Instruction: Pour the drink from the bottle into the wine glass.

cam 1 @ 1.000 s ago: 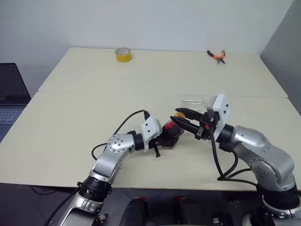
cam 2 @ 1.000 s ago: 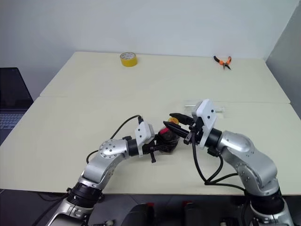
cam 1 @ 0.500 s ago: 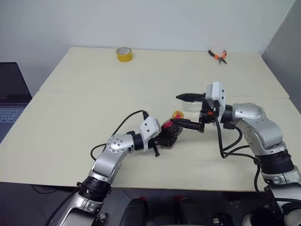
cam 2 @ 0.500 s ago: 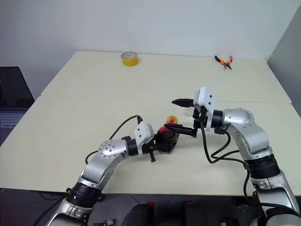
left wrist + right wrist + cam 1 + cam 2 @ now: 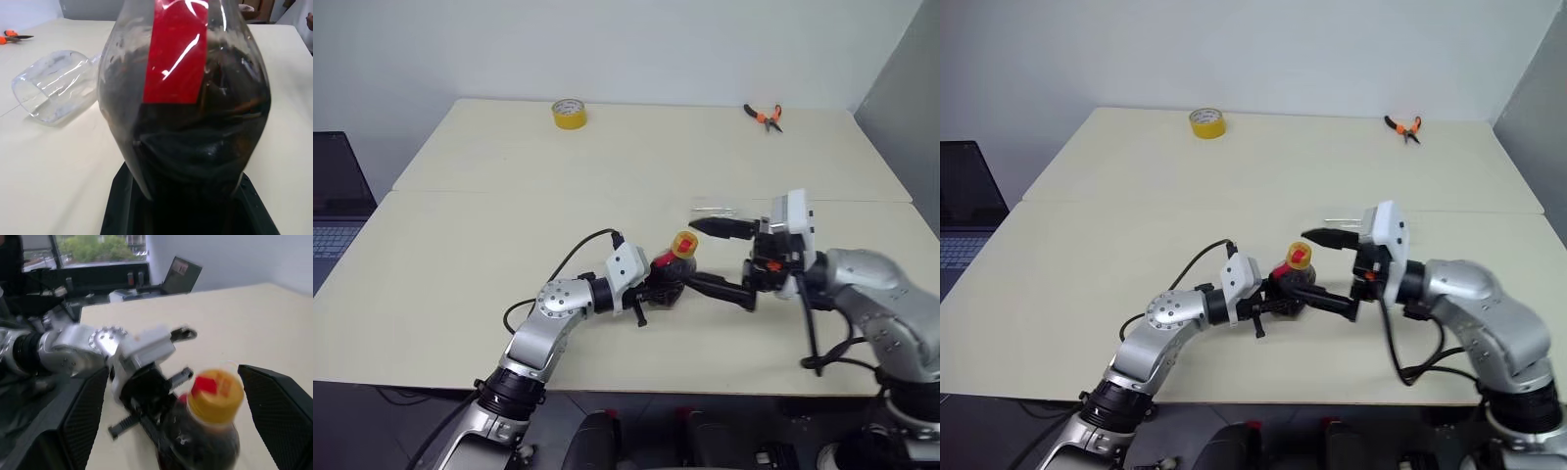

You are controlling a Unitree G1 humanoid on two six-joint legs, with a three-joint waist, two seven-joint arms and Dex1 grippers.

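Left gripper clamped on bottle, held just above the table near its front middle; yellow cap on, tilted up toward the right; dark drink inside. Right gripper spread wide, one finger above and one below cap level, touching nothing. Wine glass lying on its side just behind the bottle, beside the right gripper. Open tabletop left and behind; tape roll and pliers far back, well apart; laptop past the left edge. A second earlier, right fingers nearly closed around the cap; since opened and pulled back right.
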